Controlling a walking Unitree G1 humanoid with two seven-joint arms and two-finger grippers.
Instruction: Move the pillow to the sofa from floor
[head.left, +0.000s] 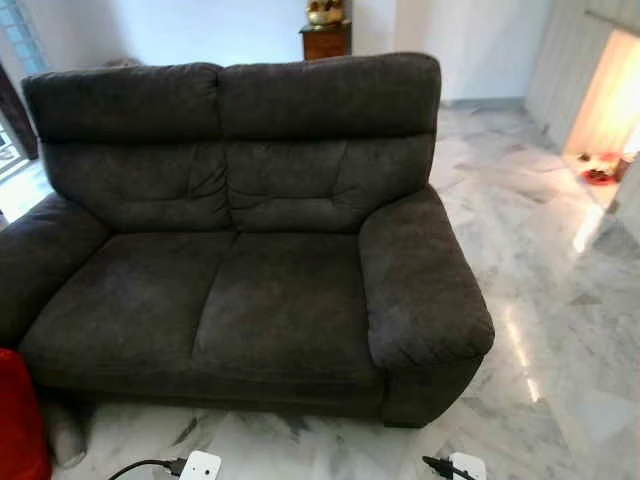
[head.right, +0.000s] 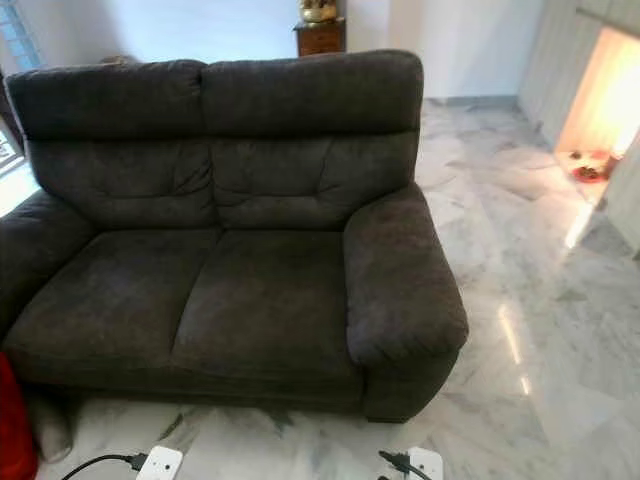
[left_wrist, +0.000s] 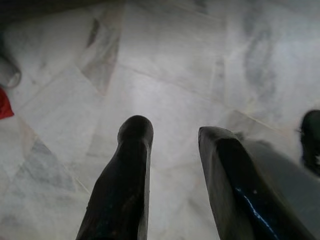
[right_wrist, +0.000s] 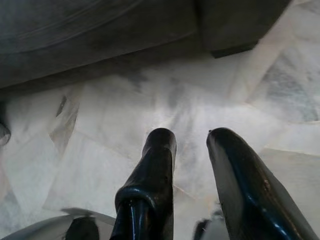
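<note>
red pillow (head.left: 20, 420) sits on the floor at the far left edge of the head view, just beside the sofa's (head.left: 250, 300) left front corner, mostly cut off by the frame; a sliver of red (left_wrist: 4, 104) also shows in the left wrist view. sofa is a dark grey 2-seater w/ both seat cushions bare, fat armrests, standing on white marble floor (head.left: 560, 330) w/ grey veins. left gripper (left_wrist: 172, 145) hangs low over the bare marble, fingers spread apart w/ nothing between them. right gripper (right_wrist: 192, 150) likewise over the floor just in front of the sofa's base, fingers parted, holding nothing. small wooden cabinet (head.left: 325, 40) w/ a gold ornament stands behind the sofa by the wall. warm glowing alcove (head.left: 605, 110) at far right w/ a red item on its floor.
</note>
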